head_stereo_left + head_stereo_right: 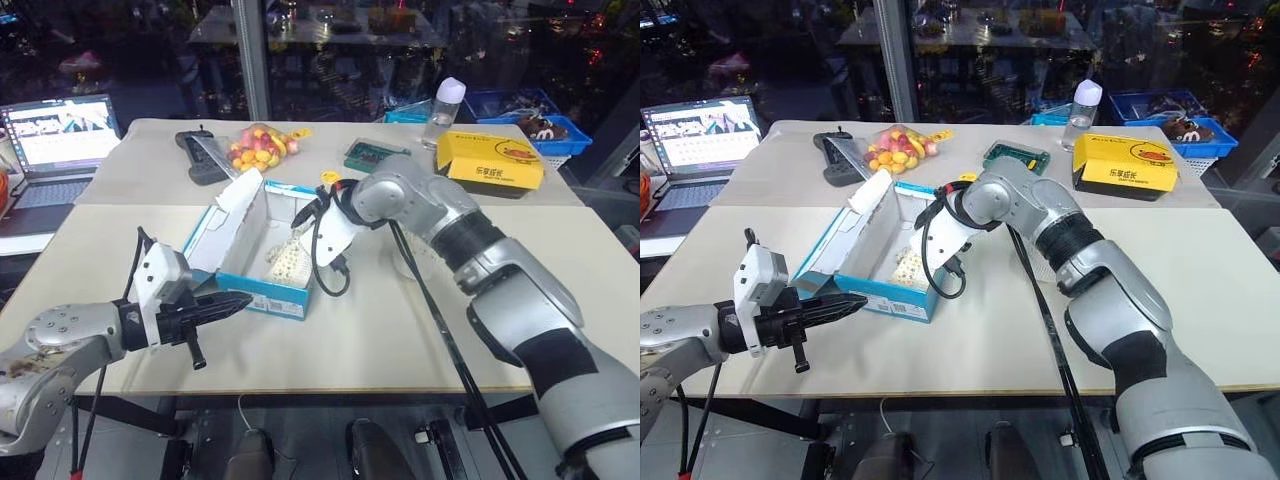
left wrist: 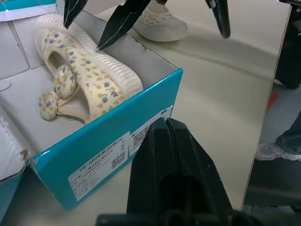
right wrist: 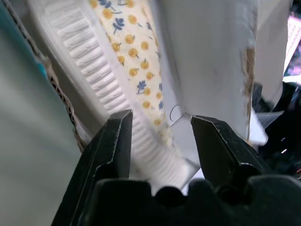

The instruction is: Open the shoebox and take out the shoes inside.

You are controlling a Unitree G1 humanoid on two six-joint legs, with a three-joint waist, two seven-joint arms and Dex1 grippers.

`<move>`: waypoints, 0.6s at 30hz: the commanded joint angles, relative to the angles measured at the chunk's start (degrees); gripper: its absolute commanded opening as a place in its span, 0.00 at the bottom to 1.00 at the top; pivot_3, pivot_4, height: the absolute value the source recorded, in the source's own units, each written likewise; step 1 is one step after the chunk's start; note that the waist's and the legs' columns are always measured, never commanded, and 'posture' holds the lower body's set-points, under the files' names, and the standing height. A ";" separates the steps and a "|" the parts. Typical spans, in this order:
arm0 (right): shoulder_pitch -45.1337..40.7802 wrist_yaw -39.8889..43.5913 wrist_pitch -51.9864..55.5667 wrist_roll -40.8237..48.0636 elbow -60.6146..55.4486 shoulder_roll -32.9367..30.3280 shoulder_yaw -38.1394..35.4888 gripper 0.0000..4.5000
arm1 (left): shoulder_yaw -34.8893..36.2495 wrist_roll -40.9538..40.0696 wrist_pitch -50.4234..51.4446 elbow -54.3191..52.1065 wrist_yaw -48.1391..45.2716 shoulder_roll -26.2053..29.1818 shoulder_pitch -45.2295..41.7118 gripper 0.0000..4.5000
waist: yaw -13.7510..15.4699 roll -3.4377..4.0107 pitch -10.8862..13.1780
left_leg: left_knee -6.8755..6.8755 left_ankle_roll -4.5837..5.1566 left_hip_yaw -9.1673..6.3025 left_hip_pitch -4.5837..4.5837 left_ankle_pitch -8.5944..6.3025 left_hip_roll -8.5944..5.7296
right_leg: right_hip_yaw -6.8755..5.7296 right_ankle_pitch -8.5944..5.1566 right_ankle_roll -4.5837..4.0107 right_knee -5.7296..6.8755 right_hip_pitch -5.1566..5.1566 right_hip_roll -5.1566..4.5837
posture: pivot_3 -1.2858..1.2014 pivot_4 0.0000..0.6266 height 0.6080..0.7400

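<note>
The shoebox (image 1: 250,262) lies open on the bench (image 1: 400,330), nearer the bench's left edge than its right and toward the front, with its lid (image 1: 228,225) standing up on the side facing the left edge. It is teal-blue outside and white inside, and the end wall facing the front edge carries a white label with small codes. One shoe (image 2: 80,77) lies inside: cream with ribbed pale sole, a small yellow and blue flower print and a bow on the strap. A second shoe (image 2: 160,26) of the same kind rests on the bench just past the box, on the side toward the right edge.

The right gripper (image 1: 290,245) reaches down into the open box from the right edge's side. Its black fingers (image 3: 110,146) stand apart, released, with the sole of the shoe in the box showing between them in its wrist view; whether they touch the shoe cannot be told.

The left gripper (image 1: 235,302) hangs over the front left part of the bench, just short of the box's labelled end, fingers clenched together and grasping nothing.

Toward the far edge sit a bag of coloured balls (image 1: 260,148), a black controller (image 1: 203,158), a small green box (image 1: 375,155), a clear bottle (image 1: 446,112) and a yellow box (image 1: 492,162). A laptop (image 1: 55,150) stands open past the left edge.
</note>
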 commanded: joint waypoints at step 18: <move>-9.90 -1.03 -6.60 -3.09 10.55 1.46 -1.71 0.56 | 2.07 -1.20 -0.39 -2.61 1.49 -0.61 1.40 0.00 | 0.02 0.02 0.01 | 0.00 0.00 -0.02 0.00 0.00 0.00 | 0.00 -0.02 -0.03 0.04 -0.03 0.00 | 0.52 0.24 0.48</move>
